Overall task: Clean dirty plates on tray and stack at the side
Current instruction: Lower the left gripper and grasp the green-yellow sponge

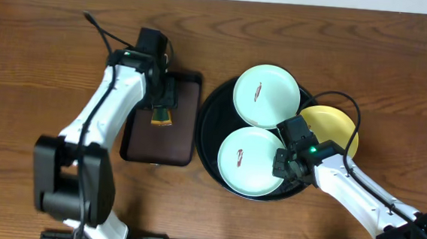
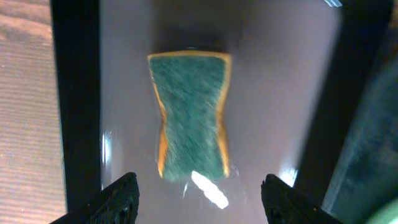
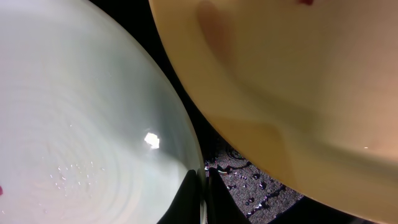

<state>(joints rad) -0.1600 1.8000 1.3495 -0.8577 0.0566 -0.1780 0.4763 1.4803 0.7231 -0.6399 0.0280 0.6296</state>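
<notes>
Centre-right of the overhead view, the tray (image 1: 210, 127) carries three plates: upper mint plate (image 1: 266, 95) & lower mint plate (image 1: 250, 161), each w/ a small red smear, plus yellow plate (image 1: 332, 128) at its right edge, partly under the R arm. At lower right the right gripper (image 3: 203, 190) is closed at the lower mint plate's right rim. Upper left, the left gripper (image 2: 199, 186) hangs w/ jaws wide over a green sponge (image 2: 189, 115) on the brown tray (image 1: 133, 140), fingertips clear of it.
</notes>
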